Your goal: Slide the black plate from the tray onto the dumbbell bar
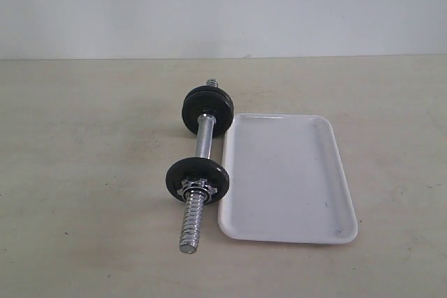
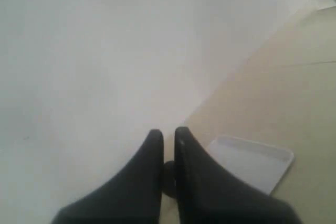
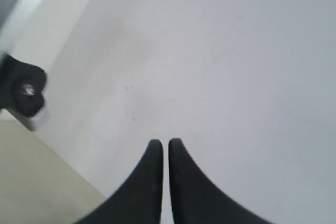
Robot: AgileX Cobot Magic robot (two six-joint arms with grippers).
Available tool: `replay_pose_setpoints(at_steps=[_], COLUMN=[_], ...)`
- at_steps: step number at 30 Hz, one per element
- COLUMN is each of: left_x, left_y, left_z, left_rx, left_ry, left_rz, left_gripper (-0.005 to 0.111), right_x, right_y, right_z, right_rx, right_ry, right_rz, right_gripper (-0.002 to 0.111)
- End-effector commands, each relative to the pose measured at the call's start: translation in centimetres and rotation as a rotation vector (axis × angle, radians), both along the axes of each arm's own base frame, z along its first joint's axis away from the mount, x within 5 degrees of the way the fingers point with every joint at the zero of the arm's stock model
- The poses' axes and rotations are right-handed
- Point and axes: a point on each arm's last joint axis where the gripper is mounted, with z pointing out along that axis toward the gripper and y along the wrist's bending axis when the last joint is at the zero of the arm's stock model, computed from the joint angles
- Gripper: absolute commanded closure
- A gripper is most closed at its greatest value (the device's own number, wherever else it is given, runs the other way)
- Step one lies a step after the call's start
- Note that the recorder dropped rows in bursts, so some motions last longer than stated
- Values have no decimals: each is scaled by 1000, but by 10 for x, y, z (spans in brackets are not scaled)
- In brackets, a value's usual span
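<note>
The dumbbell bar (image 1: pixel 204 137) lies on the beige table just left of the white tray (image 1: pixel 288 179), which holds nothing. One black plate (image 1: pixel 198 174) sits on the bar's near part behind a chrome star nut (image 1: pixel 198 188). A second black disc (image 1: pixel 207 110) sits at the far end. Neither gripper shows in the exterior view. My left gripper (image 2: pixel 168 134) is shut with nothing in it, raised away from the table, with the tray (image 2: pixel 252 161) beyond it and a dark round blur behind the fingers. My right gripper (image 3: pixel 165 144) is shut and empty, facing the white wall.
A white wall (image 1: pixel 223 5) runs along the back of the table. A black knob-like part (image 3: pixel 21 90) on a grey frame shows at the side of the right wrist view. The bar's bare threaded end (image 1: pixel 192 225) points toward the table's front.
</note>
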Motion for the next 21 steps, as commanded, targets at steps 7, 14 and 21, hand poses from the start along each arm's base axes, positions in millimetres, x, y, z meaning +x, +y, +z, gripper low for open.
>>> replay_pose_setpoints(at_steps=[7,14,21], left_x=[77,116,135], left_y=[-7,-10,-9], left_z=[-43,-95,-129], left_rx=[-293,-387,-609], left_ry=[64,133,199], left_rz=[157,234,267], left_gripper=[102,102,102], right_x=[83,152,199], right_y=[-14,-17,-18], right_z=[-27,-77,-130], right_rx=[168,392,641], right_ry=[138,288,332], right_rz=[-117,-60,-53], right_gripper=[107,107,107])
